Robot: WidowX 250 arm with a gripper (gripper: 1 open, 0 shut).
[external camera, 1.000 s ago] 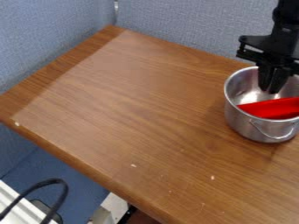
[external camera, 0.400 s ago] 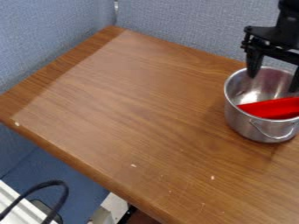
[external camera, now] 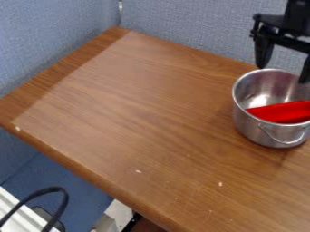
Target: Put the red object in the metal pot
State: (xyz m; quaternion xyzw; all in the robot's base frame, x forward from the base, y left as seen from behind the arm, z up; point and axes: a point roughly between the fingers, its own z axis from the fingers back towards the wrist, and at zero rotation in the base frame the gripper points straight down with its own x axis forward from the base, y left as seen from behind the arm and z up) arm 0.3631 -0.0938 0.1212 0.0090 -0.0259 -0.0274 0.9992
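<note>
Red object (external camera: 282, 111) now lies in metal pot (external camera: 269, 125); end effector (external camera: 281, 60) has risen, wide open, empty.

The metal pot (external camera: 271, 110) stands near the right edge of the wooden table (external camera: 133, 100); the red object (external camera: 282, 111) lies inside it, slanted, one end up against the far-right wall; above the pot's far rim the black gripper (external camera: 284, 58) hangs with its fingers spread, holding nothing; a blue wall (external camera: 182, 23) rises behind.
</note>
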